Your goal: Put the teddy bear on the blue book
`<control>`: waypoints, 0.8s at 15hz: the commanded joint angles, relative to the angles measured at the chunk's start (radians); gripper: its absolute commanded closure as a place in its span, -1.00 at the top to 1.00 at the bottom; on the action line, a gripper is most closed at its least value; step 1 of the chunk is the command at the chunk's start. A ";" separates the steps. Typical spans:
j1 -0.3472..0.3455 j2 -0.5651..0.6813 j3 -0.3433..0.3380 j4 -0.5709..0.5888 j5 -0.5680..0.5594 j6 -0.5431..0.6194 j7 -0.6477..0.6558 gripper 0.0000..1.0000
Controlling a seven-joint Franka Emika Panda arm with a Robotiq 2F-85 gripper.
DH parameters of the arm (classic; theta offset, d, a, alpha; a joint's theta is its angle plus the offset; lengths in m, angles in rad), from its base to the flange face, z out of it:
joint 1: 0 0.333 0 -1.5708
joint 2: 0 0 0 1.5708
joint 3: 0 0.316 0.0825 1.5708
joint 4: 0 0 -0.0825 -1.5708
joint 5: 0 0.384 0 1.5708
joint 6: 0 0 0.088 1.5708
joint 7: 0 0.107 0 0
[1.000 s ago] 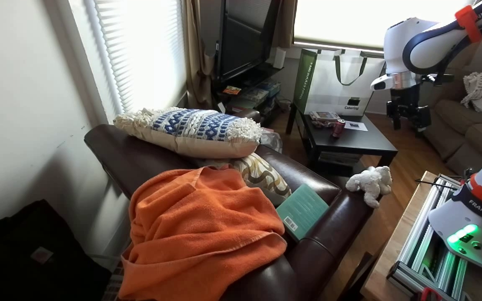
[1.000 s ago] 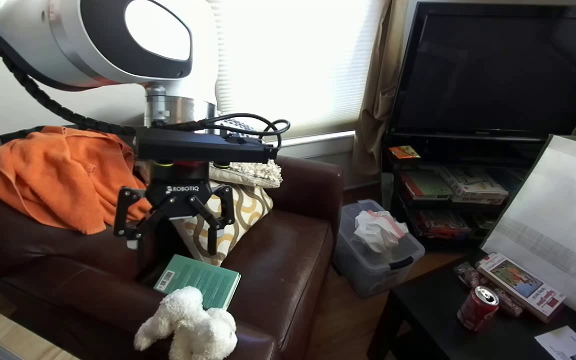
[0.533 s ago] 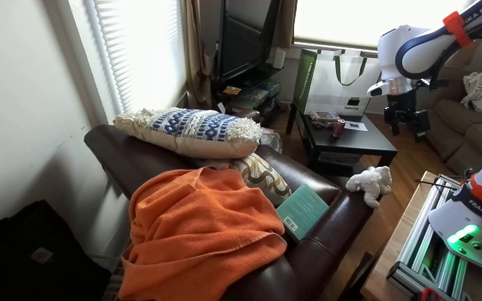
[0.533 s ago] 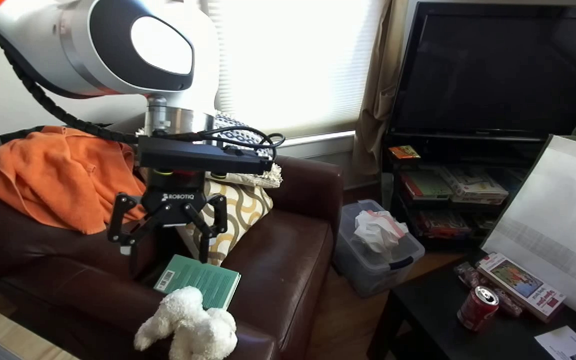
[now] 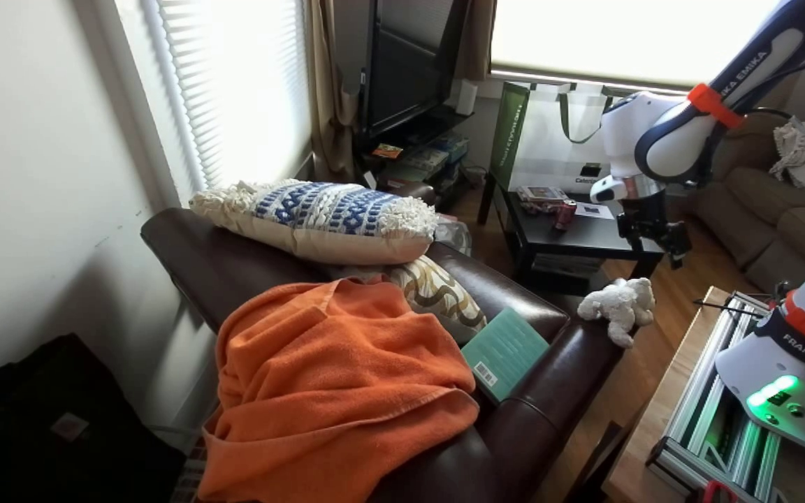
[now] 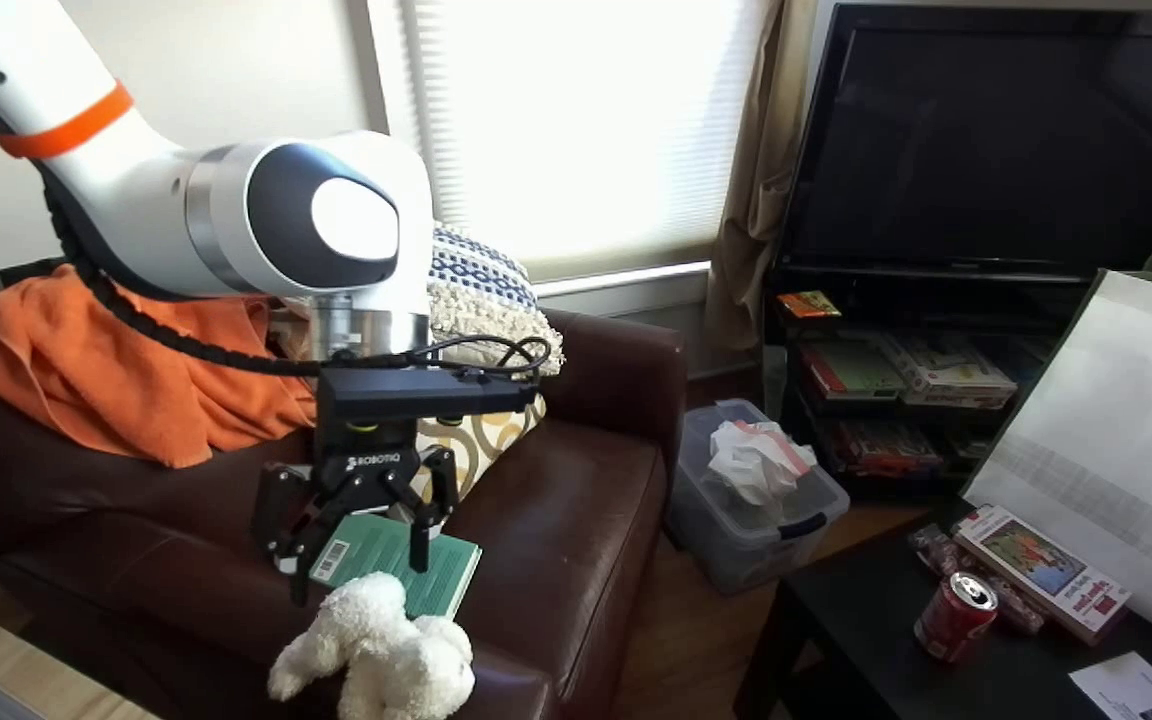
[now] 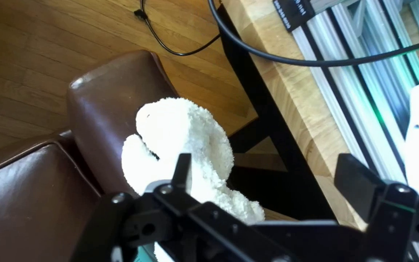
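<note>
The white fluffy teddy bear (image 5: 618,307) sits on the end of the brown leather sofa arm (image 5: 570,370). It also shows in an exterior view (image 6: 376,650) and in the wrist view (image 7: 209,145). The teal-blue book (image 5: 507,353) lies on the sofa seat beside the arm; in an exterior view (image 6: 451,580) the bear's head covers part of it. In the wrist view only a sliver of the book (image 7: 142,255) shows. My gripper (image 6: 358,575) is open, empty and above the bear. In the wrist view my gripper (image 7: 264,163) has its left finger over the bear, its right finger off to the side.
An orange towel (image 5: 346,377) and a blue-and-white pillow (image 5: 332,216) lie on the sofa. The robot's wooden table edge (image 7: 296,120) and a black cable (image 7: 304,62) are close to the bear. A low black table (image 5: 584,241) bears a red can (image 6: 956,617).
The gripper has come down toward the teddy bear and tilted slightly. In an exterior view it has also moved left. It stays open. The bear and the book have not moved.
</note>
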 commanded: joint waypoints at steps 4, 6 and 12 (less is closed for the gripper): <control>0.018 0.280 0.085 0.005 -0.100 0.256 0.256 0.98; 0.043 0.321 0.081 0.018 -0.159 0.288 0.356 1.00; 0.061 0.411 0.092 0.076 -0.267 0.282 0.533 0.03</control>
